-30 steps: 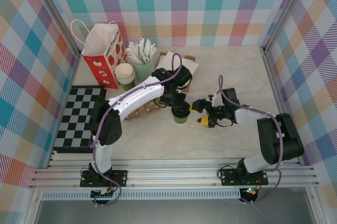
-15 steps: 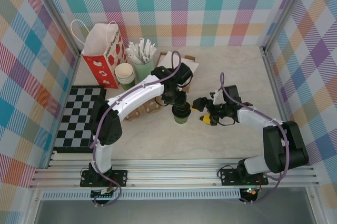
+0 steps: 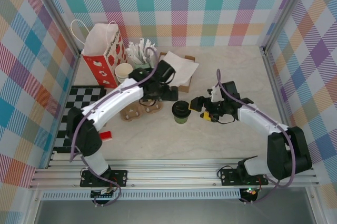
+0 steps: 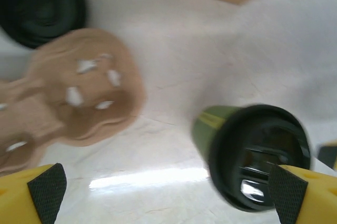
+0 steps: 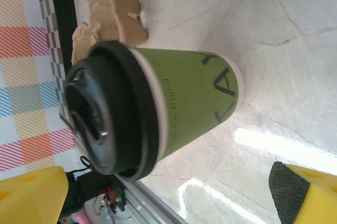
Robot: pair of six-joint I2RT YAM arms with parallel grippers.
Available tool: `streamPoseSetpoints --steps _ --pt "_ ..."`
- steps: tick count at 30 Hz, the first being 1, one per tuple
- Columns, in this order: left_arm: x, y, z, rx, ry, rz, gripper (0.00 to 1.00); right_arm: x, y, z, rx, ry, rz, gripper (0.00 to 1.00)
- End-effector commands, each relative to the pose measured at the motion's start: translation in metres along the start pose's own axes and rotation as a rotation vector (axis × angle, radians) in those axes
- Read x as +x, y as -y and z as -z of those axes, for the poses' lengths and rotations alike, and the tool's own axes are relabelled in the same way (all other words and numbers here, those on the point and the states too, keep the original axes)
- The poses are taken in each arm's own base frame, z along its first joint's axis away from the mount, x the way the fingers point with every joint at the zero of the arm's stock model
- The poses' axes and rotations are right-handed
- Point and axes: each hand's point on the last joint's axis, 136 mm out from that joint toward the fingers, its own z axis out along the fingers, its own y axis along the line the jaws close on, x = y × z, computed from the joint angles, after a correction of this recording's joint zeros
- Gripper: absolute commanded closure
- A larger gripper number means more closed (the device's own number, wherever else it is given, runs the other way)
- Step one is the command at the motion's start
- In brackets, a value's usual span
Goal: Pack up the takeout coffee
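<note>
The takeout coffee point(image 3: 181, 111), a green paper cup with a black lid, stands upright on the table, free of both grippers. My left gripper point(image 3: 160, 96) hangs open just left of it and behind it, above the brown cup carrier point(image 3: 138, 110). In the left wrist view the coffee point(image 4: 247, 150) sits near the right fingertip point(image 4: 287, 195), and bare table lies between the fingers of the left gripper point(image 4: 167, 195). My right gripper point(image 3: 201, 110) is open beside the cup's right side. The right wrist view has the coffee point(image 5: 179, 103) lying ahead of the right gripper point(image 5: 163, 197), outside its fingers.
A red-and-white paper bag point(image 3: 102, 54) stands at the back left. Beside it are a stack of lidless cups point(image 3: 125, 72) and a cup of sticks point(image 3: 142, 58). A cardboard box with napkins point(image 3: 180, 69) lies behind the coffee. A checkered mat point(image 3: 78, 116) covers the left side. A loose black lid point(image 4: 41, 5) lies near the carrier.
My left gripper opened, lifted off the coffee's lid and drew back to the left, over the carrier. The right gripper rose a little and stayed open.
</note>
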Motion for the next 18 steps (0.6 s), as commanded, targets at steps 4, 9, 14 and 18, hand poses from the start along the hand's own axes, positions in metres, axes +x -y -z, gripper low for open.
streamPoseSetpoints --steps 4,9,14,18 --pt "0.003 -0.061 -0.007 -0.137 0.074 0.254 0.0 -0.002 -0.03 0.016 0.124 0.03 0.415 0.0" --pt "0.022 -0.064 -0.023 -0.136 0.02 0.284 0.0 -0.004 -0.032 0.008 0.256 -0.045 0.567 0.0" --pt "0.032 -0.057 -0.033 -0.103 -0.041 0.277 0.0 -0.015 -0.035 -0.003 0.337 -0.07 0.575 0.0" --pt "0.042 -0.056 -0.04 -0.11 -0.089 0.282 0.0 -0.013 -0.041 -0.013 0.35 -0.113 0.613 0.0"
